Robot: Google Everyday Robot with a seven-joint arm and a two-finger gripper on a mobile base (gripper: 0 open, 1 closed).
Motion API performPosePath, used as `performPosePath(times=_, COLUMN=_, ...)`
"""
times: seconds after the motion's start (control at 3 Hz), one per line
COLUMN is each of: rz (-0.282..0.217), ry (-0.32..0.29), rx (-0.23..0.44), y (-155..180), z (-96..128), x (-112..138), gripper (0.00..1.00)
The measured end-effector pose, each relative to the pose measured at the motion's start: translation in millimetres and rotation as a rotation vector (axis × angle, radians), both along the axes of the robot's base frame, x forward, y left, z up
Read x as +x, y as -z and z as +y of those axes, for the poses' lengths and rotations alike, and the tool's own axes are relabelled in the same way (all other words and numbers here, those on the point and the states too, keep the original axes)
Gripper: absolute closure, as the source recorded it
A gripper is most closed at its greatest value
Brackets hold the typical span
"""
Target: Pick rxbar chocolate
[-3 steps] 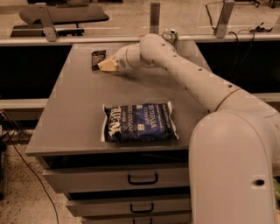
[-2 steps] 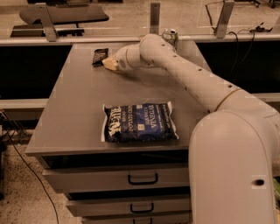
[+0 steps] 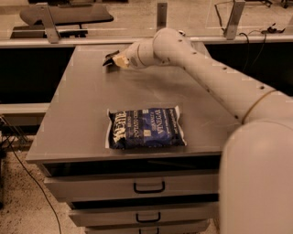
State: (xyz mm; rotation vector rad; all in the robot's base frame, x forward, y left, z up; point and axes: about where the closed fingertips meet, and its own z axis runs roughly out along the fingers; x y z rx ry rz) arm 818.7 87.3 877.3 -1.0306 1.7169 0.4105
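The rxbar chocolate [image 3: 110, 58] is a small dark flat bar at the far left-centre of the grey table [image 3: 78, 100]. It is tilted, and all of it is up off the surface. My gripper [image 3: 117, 61] is at the end of the white arm that reaches in from the right, and its tan fingers [image 3: 122, 61] are closed on the bar's right end. Part of the bar is hidden by the fingers.
A large blue chip bag [image 3: 145, 128] lies flat near the table's front edge. Drawers [image 3: 149, 186] sit under the tabletop. A rail with upright posts [image 3: 161, 13] runs behind the table. My white arm [image 3: 215, 77] crosses the right half of the table.
The bar lay flat on the table beside the fingers; now it is tilted up in the gripper. The gripper has shifted slightly. The chip bag has not moved.
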Motion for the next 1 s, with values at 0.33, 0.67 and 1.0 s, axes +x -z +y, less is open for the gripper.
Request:
performPosePath(times=0.33, rz=-0.176, ry=-0.013, rx=-0.104, y=-84, z=-26, x=-51, gripper=1.00)
performPosePath(times=0.67, rz=-0.247, ry=-0.015, rx=-0.122, y=-129, z=-29, x=-71, gripper=1.00)
performPosePath(times=1.0, rz=-0.241, ry=-0.016, rx=-0.122, y=-124, z=-28, x=-69, gripper=1.00)
